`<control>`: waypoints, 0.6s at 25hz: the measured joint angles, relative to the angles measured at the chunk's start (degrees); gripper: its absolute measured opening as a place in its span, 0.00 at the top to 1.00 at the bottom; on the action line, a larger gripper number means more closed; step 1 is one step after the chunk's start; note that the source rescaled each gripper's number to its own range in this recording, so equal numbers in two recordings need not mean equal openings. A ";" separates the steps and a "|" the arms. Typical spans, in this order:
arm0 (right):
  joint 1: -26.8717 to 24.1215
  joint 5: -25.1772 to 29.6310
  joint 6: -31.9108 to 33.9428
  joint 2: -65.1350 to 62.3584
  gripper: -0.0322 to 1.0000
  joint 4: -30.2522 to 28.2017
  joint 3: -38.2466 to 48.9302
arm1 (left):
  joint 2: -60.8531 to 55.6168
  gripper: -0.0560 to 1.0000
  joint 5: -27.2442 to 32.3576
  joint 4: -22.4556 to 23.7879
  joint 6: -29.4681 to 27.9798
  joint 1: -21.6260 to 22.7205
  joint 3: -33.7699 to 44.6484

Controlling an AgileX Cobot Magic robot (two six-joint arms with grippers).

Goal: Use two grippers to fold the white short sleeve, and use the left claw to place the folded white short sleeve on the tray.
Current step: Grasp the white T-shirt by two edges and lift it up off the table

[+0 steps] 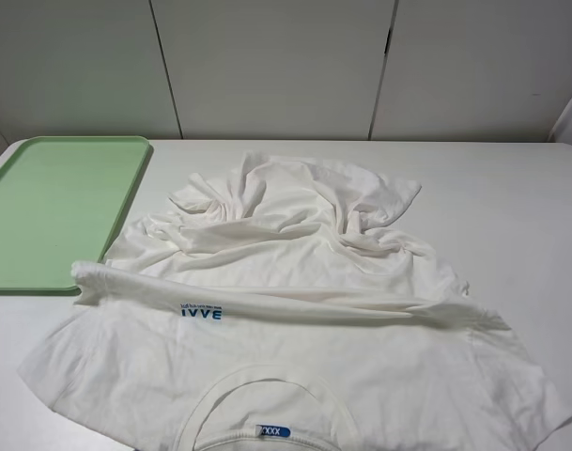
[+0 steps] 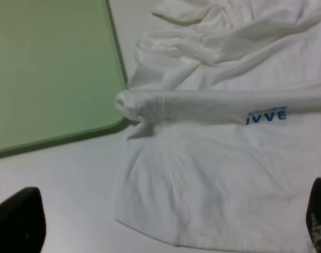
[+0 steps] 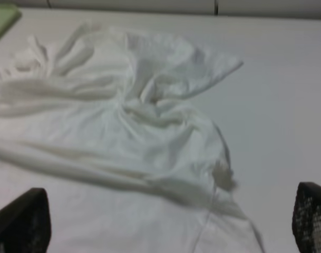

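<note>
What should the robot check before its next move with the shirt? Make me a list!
1. Left fingers open and empty: ok.
2. Right fingers open and empty: ok.
3. Tray has nothing in it: ok.
4. Shirt lying smooth: not ok, its far part is bunched up.
5. Shirt's rolled end off the tray rim: cannot tell, it lies right at the tray's corner.
6. Shirt folded small enough for the tray: not ok, it spreads wider than the tray.
</note>
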 joint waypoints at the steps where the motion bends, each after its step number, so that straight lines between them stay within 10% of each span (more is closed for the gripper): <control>1: 0.00 0.00 -1.07 2.96 0.00 0.45 -0.08 | 0.00 0.00 0.00 0.00 0.85 -0.70 0.00; 15: 0.00 -0.23 -27.18 40.17 0.00 14.01 -17.83 | 21.52 0.01 -0.49 -0.04 10.67 -8.87 -10.21</control>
